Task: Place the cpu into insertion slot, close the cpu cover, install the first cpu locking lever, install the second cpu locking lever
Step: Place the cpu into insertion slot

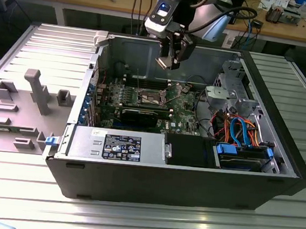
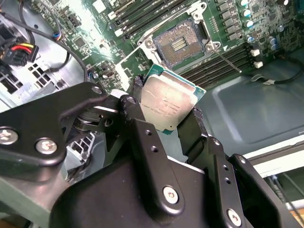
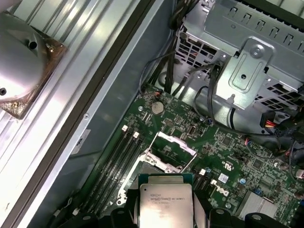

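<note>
A ribbed metal table (image 1: 132, 221) carries an open desktop computer case (image 1: 162, 186) lying on its side, with a grey plastic fixture plate (image 1: 29, 102) beside it at the exterior view's left. The robot arm (image 1: 206, 17) reaches down from above the case's far wall. Inside, the green motherboard (image 1: 180, 114) lies flat on the case floor, flanked by a silver power supply (image 1: 117, 146) near the front wall and a metal drive cage (image 3: 247, 71) with bundled cables. The gripper (image 1: 169, 59) hangs over the board near the level of the case's upper edge, its black fingers (image 2: 142, 128) clamped on two opposite edges of the cpu (image 2: 167, 102), whose silvery-grey top faces both wrist cameras. The chip hangs in the air, well apart from the board beneath it. Below it on the board, the cpu cover (image 3: 175, 142) stands tilted open as a thin silver frame at one edge of the socket, and the insertion slot (image 2: 179, 43) lies uncovered, its dark gold-speckled centre exposed inside the silver rim. A thin wire locking lever (image 2: 228, 59) juts out, unlatched, beside the socket, between it and the long memory slots (image 2: 223, 64).
</note>
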`<state>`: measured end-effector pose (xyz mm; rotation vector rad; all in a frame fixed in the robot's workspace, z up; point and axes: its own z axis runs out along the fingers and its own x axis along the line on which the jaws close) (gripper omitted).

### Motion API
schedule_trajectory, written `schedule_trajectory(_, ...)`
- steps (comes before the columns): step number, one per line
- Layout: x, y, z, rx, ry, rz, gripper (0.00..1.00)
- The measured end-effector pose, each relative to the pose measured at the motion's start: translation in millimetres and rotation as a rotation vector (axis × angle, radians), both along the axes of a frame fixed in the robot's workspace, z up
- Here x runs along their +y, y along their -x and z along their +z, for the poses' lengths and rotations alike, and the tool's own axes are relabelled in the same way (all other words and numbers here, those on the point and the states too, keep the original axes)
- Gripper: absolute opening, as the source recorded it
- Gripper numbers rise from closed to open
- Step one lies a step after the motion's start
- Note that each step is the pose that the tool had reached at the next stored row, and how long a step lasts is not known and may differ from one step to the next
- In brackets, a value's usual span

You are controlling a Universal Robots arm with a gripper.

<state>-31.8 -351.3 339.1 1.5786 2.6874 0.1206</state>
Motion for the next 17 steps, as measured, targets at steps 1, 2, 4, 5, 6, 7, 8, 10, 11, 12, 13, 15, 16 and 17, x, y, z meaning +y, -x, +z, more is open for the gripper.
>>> schedule_trajectory(1, 0.0, 0.0, -1.0, 0.0005, -0.0001, -0.016, 0.55)
schedule_trajectory(2, 0.0, 0.0, -1.7, 0.0011, 0.0, -0.027, 0.55)
schedule_trajectory(4, 0.0, 0.0, -3.1, 0.0029, 0.0002, -0.05, 0.55)
schedule_trajectory(5, 0.0, 0.0, -3.8, 0.0042, 0.0001, -0.06, 0.55)
schedule_trajectory(6, 0.0, 0.4, -4.0, 0.0047, 0.0001, -0.063, 0.55)
schedule_trajectory(7, -0.1, 1.2, -4.2, 0.0047, 0.0, -0.064, 0.55)
schedule_trajectory(8, -0.1, 1.4, -4.2, 0.0048, 0.0, -0.064, 0.55)
schedule_trajectory(10, -0.1, 1.4, -4.2, 0.0049, 0.0001, -0.067, 0.55)
schedule_trajectory(11, -0.1, 1.4, -4.2, 0.0048, 0.0, -0.069, 0.55)
schedule_trajectory(12, -0.1, 1.4, -4.2, 0.0048, 0.0001, -0.069, 0.55)
schedule_trajectory(13, -0.1, 1.4, -4.2, 0.0048, 0.0, -0.069, 0.55)
schedule_trajectory(15, -0.1, 1.4, -4.2, 0.0048, 0.0, -0.069, 0.55)
schedule_trajectory(16, -0.1, 1.4, -4.2, 0.0048, 0.0, -0.069, 0.55)
schedule_trajectory(17, -0.1, 1.4, -4.2, 0.0048, 0.0, -0.069, 0.55)
